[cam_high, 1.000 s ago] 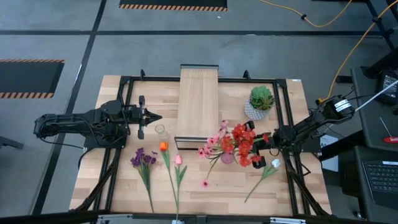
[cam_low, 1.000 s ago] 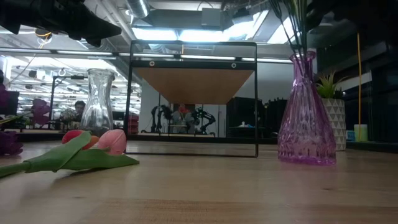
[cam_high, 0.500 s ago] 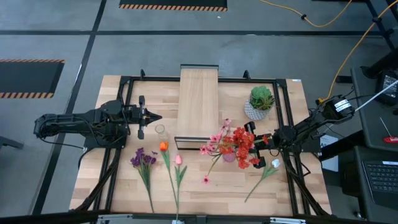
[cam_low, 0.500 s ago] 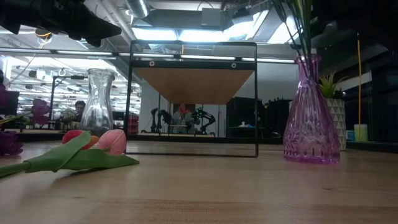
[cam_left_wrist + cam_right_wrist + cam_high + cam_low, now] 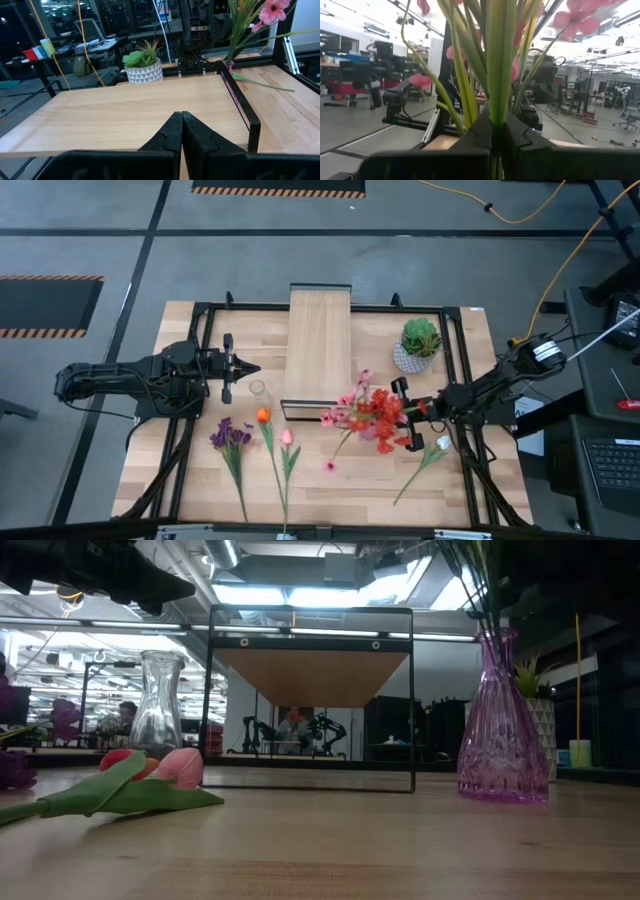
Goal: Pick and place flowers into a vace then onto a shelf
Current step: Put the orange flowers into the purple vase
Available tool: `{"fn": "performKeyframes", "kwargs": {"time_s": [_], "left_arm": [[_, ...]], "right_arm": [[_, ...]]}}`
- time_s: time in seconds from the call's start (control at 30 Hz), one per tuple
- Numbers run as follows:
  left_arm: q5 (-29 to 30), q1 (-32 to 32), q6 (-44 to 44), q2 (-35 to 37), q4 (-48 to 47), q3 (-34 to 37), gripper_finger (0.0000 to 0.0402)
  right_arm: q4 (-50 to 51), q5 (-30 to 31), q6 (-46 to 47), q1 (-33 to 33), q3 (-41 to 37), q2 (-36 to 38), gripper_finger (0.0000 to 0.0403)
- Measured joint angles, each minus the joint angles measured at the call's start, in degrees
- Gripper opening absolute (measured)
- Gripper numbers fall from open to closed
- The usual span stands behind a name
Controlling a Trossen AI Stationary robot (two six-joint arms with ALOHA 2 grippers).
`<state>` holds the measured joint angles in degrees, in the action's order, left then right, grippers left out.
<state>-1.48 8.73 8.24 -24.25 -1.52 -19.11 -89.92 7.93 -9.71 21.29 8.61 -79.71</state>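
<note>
A purple glass vase [image 5: 502, 725] stands on its base to the right of the light-wood shelf [image 5: 320, 345]. It holds red blooms [image 5: 385, 418] and pink blossoms [image 5: 345, 406]. My right gripper [image 5: 398, 416] is above the vase neck and shut on the stems. The purple cluster [image 5: 230, 437], orange tulip [image 5: 263, 416], pink tulip [image 5: 287, 437] and small white bud [image 5: 441, 443] lie flat on the table. A clear vase [image 5: 258, 390] stands upright by the shelf's near left corner. My left gripper [image 5: 252, 367] hovers shut just beyond that vase. My right gripper pinches the bundle of green stems [image 5: 496, 102] between its two fingers, above the purple vase's neck. It comes in level from the table's right side, with the fingers across the stems. The stems stand nearly upright with their lower ends in the vase, which rests on the table.
A round green plant in a white patterned pot [image 5: 420, 342] sits at the far right, close behind the vase. A black metal frame [image 5: 455, 370] runs around the work area. The shelf's dark-framed hollow end [image 5: 310, 705] faces the near edge.
My right gripper has come down a little, still shut on the stems. The purple vase has slid a short way right, staying upright. The blooms and the drooping pink sprig have shifted along with it.
</note>
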Motion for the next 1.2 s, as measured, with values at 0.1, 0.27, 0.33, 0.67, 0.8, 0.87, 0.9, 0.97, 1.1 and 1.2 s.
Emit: {"fn": "performKeyframes", "kwargs": {"time_s": [0.1,0.27,0.33,0.67,0.8,0.87,0.9,0.97,1.1,1.2], "left_arm": [[0.01,0.00,-0.01,0.00,0.00,0.00,0.0004],[0.01,0.00,0.01,0.00,0.00,0.00,0.0004],[0.01,0.00,0.01,0.00,0.00,0.00,0.0004],[0.00,-0.01,-0.01,0.00,0.00,0.01,0.0004],[0.01,0.00,0.01,0.00,0.00,0.01,0.0004],[0.01,-0.01,-0.01,0.00,0.00,0.02,0.0004],[0.01,0.00,0.00,0.00,0.00,0.01,0.0004],[0.01,0.00,0.01,0.00,0.00,0.01,0.0004],[0.01,-0.02,0.01,0.00,0.00,0.00,0.0004],[0.01,0.00,0.01,0.00,0.00,0.02,0.0004]], "right_arm": [[0.03,0.01,0.00,-0.67,0.81,-1.02,0.0010],[-0.10,-0.01,0.20,-1.26,0.89,-1.30,0.0010],[-0.18,0.01,0.21,-1.26,0.89,-1.48,0.0010],[-0.05,0.03,0.54,-1.26,0.89,-1.58,0.0013],[-0.05,0.03,0.58,-1.26,0.89,-1.58,0.0034],[-0.05,0.01,0.58,-1.26,0.89,-1.58,0.0045],[-0.05,0.01,0.60,-1.26,0.89,-1.58,0.0049],[-0.05,0.01,0.60,-1.26,0.89,-1.58,0.0056],[-0.05,0.01,0.62,-1.26,0.89,-1.56,0.0061],[-0.05,0.01,0.62,-1.26,0.89,-1.56,0.0061]]}}
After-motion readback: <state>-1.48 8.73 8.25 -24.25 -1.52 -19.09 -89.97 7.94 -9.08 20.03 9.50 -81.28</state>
